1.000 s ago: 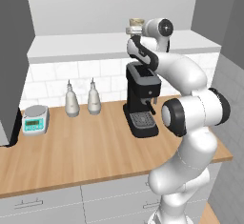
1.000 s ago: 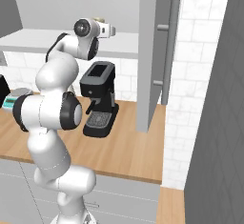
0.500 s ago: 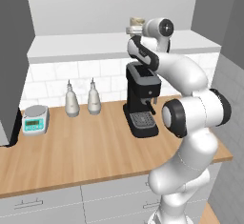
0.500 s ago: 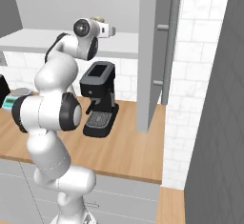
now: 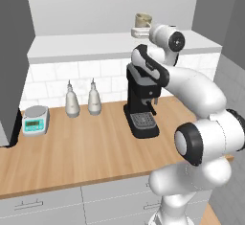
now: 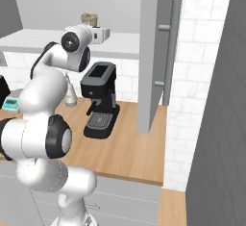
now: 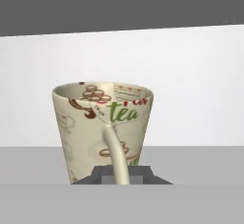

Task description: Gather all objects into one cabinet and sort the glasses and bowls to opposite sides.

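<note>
In the hand view a cream mug [image 7: 102, 127] printed with "tea" stands upright right in front of me, one of the glasses. Its curved handle [image 7: 116, 156] runs down between my fingertips. My gripper [image 7: 120, 174] is shut on that handle. The left base view shows the same mug [image 5: 142, 20] at the top of the arm, just above the long white shelf board [image 5: 86, 44] of the open cabinet, with the gripper [image 5: 139, 31] under it. From the right base view the mug [image 6: 89, 18] peeks out behind the wrist. The bowl is out of view.
A black coffee machine [image 5: 141, 102] stands on the wooden counter [image 5: 86, 147] below the shelf. Two pale bottles [image 5: 81, 99] and a small scale [image 5: 34, 121] stand to its left. A grey cabinet door with a bar handle [image 6: 163, 52] hangs open on the right.
The hand has drawn back from the shelf, with the mug still in its grip. Nothing else has moved.
</note>
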